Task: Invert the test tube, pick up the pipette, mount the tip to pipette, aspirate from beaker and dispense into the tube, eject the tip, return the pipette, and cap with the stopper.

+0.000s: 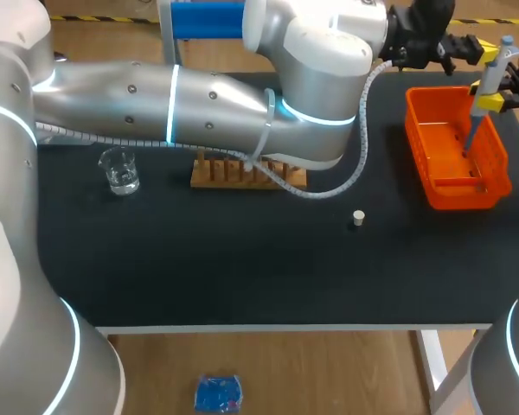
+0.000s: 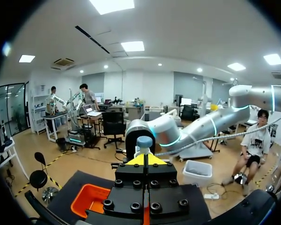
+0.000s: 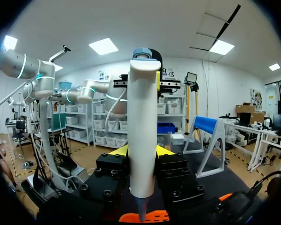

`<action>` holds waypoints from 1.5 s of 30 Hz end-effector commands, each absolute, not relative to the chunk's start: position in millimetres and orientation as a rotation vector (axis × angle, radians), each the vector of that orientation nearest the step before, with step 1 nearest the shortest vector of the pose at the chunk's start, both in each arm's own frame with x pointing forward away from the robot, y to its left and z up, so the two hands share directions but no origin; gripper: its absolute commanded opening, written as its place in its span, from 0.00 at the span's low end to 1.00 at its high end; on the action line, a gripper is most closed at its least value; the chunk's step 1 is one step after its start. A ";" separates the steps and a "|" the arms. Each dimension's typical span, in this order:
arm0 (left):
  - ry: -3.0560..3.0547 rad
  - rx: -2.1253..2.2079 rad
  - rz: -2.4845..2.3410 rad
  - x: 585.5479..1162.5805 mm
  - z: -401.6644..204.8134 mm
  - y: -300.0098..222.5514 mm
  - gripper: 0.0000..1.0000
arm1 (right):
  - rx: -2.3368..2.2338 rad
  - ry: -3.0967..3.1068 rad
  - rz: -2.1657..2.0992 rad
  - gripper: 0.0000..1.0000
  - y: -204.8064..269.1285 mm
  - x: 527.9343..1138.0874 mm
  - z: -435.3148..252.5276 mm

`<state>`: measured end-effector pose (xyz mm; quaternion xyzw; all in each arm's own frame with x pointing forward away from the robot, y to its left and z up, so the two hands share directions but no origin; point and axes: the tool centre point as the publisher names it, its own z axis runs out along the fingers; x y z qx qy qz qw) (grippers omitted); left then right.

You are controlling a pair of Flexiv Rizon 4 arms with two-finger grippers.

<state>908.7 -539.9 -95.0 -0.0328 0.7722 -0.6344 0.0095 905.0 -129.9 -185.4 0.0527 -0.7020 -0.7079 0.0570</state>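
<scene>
Black table (image 1: 242,277) holds an orange bin (image 1: 441,194), and above it the right gripper (image 1: 491,103) clamps the pipette (image 1: 489,78) upright, likely for ejecting into it; the left gripper (image 1: 485,54), 2 fingers (image 2: 136,161) pressed together, is at its top.

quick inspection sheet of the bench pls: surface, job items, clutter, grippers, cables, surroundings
surface: black table, no spills seen
job's things: beaker with some clear liquid at the left; wooden rack partly hidden under the left arm; stopper alone on the table; orange basket at the right; pipette upright over the basket; test tube not made out
clutter: nothing seen
grippers: right gripper shut on the pipette; left gripper shut, the pipette's top just ahead of it
cables: grey hose sags from the left arm across the rack
surroundings: nothing seen reaching over the table
</scene>
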 end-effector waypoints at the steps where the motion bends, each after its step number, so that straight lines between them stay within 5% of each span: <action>1: 2.405 -0.112 -1.961 904.0 -88.0 -535.2 0.00 | 0.165 -2.129 -2.141 0.00 -130.6 906.7 -182.2; 3: 2.406 -0.112 -1.950 903.8 -80.5 -532.2 0.00 | 0.165 -2.129 -2.141 0.00 -130.6 906.7 -182.2; 5: 2.412 -0.112 -1.926 903.8 -73.3 -527.9 0.45 | 0.165 -2.129 -2.141 0.00 -130.6 906.7 -182.2; 6: 2.411 -0.111 -1.921 903.9 -69.7 -524.9 0.95 | 0.165 -2.129 -2.141 0.00 -130.6 906.7 -182.2; 7: 2.415 -0.109 -1.907 904.2 -66.3 -521.4 1.00 | 0.165 -2.129 -2.141 0.00 -130.6 906.7 -182.2; 25: 2.455 -0.160 -1.835 873.0 -80.3 -413.9 1.00 | 0.165 -2.129 -2.141 0.00 -130.6 906.7 -182.2; 45: 2.455 -0.160 -1.835 873.0 -80.3 -413.9 1.00 | 0.165 -2.129 -2.141 0.00 -130.6 906.7 -182.2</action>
